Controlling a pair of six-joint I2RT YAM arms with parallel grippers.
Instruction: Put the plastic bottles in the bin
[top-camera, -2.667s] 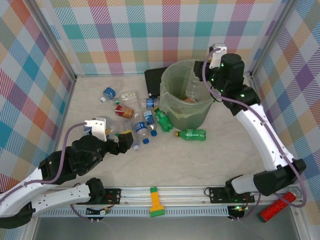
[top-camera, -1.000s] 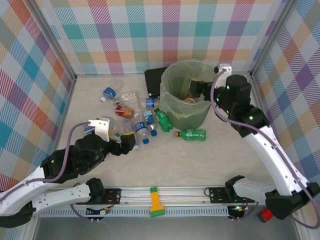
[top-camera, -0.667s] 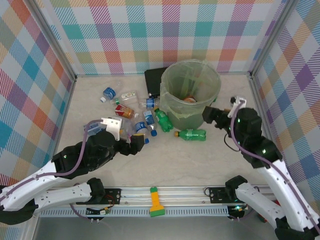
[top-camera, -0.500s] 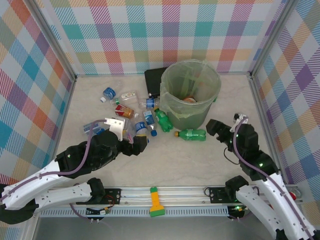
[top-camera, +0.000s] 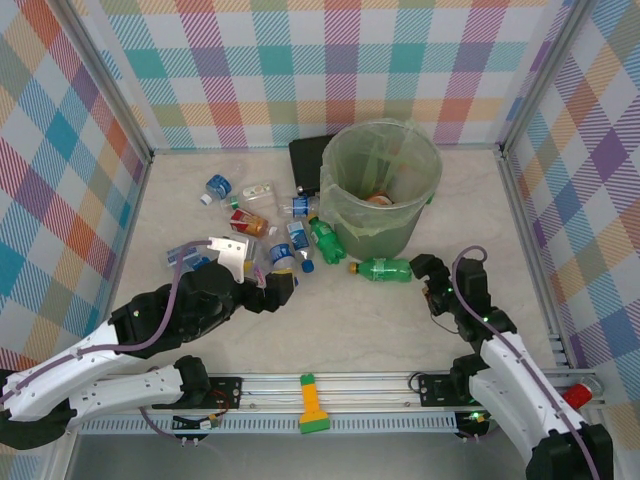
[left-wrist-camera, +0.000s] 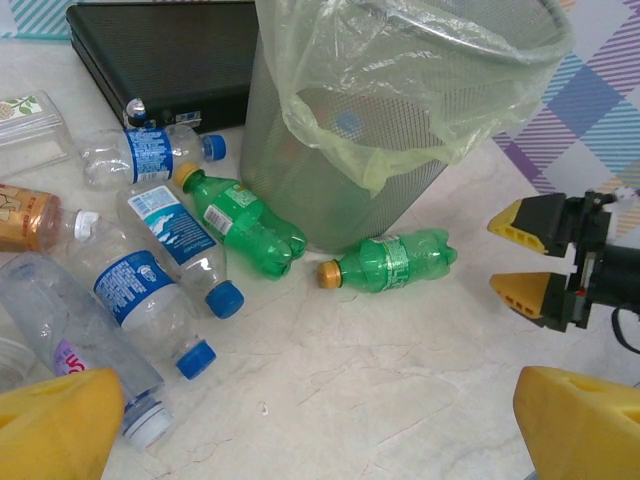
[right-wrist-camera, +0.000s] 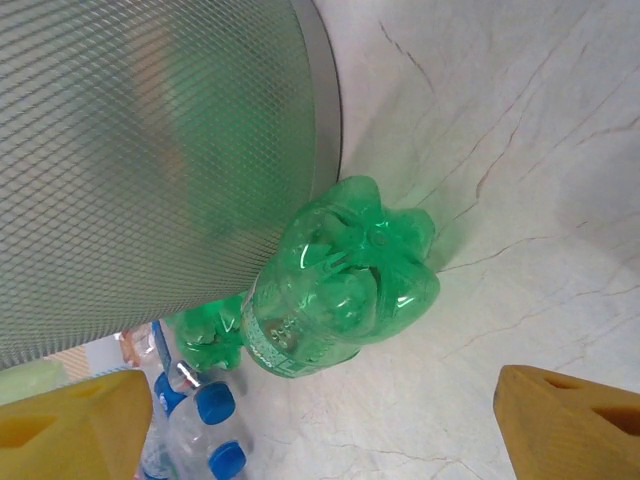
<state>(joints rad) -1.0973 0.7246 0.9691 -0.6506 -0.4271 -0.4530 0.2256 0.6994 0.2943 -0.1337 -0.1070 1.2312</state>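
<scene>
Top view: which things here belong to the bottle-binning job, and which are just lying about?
Part of the job:
- bin
- green bottle lying beside the bin
- second green bottle
- clear blue-capped bottles
- copper-brown bottle

Just lying about:
- flat black box behind the bin
- yellow-and-green tool at the near edge
- red cylinder at the near right corner

enclosure seen from above. the far wall (top-camera: 300, 70), left wall (top-camera: 50, 190) and right wall (top-camera: 595, 190) are covered in pastel plaid of pink, teal, yellow, purple and orange squares. grey metal posts (top-camera: 108, 85) run along the far corners. the tabletop (top-camera: 340, 325) is pale beige with faint marble veins, evenly lit, with soft shadows. a slotted aluminium rail (top-camera: 380, 385) spans its near edge.
</scene>
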